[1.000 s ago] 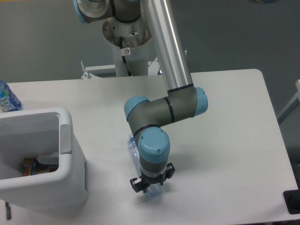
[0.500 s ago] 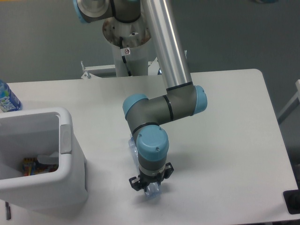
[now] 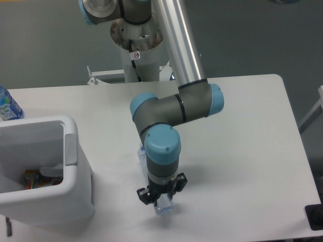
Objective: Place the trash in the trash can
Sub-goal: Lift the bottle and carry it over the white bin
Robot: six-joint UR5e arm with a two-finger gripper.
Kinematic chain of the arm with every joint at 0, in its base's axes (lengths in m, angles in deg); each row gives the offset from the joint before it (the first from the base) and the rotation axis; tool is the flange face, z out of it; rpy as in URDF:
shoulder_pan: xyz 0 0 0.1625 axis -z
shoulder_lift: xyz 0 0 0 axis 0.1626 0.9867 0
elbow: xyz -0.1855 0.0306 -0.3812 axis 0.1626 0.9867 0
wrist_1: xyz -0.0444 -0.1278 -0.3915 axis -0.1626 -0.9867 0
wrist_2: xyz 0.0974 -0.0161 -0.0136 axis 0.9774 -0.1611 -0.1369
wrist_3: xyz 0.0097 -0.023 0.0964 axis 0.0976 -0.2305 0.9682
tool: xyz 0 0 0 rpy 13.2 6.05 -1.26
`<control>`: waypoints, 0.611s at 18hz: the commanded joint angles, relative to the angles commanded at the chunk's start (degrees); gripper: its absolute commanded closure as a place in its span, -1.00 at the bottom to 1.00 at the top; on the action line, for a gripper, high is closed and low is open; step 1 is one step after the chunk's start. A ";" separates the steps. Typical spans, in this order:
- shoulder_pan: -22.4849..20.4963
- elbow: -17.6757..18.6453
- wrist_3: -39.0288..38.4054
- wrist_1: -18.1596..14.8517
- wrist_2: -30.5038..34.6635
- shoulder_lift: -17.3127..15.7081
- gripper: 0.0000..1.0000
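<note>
Gripper [image 3: 160,200] pointing straight down over clear plastic bottle on table [image 3: 242,151], fingers either side; closed on it or not, cannot tell. Trash can [image 3: 75,166] sits well left, red-labelled bottle [image 3: 36,179] already inside.

Desk [image 3: 252,151]: white, matte top with rounded corners, filling most of the view; soft, even light is falling on it and faint shadows are lying across the surface.
Wall [image 3: 242,35]: plain grey-teal backdrop, running behind the desk's far edge.
Bracket [image 3: 101,75]: white metal fitting, sitting at the far edge of the desk, against the wall.
Right margin: a pale frame piece [image 3: 313,113] is leaning just off the desk; a dark block [image 3: 315,217] is showing at the lower corner.
</note>
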 joint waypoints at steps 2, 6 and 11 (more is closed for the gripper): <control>-0.97 -2.11 -0.61 0.52 -4.66 -1.50 -0.03; -2.02 -6.50 -4.65 4.83 -13.37 -4.49 -0.03; -1.85 -9.59 -5.98 8.43 -16.54 -7.73 -0.03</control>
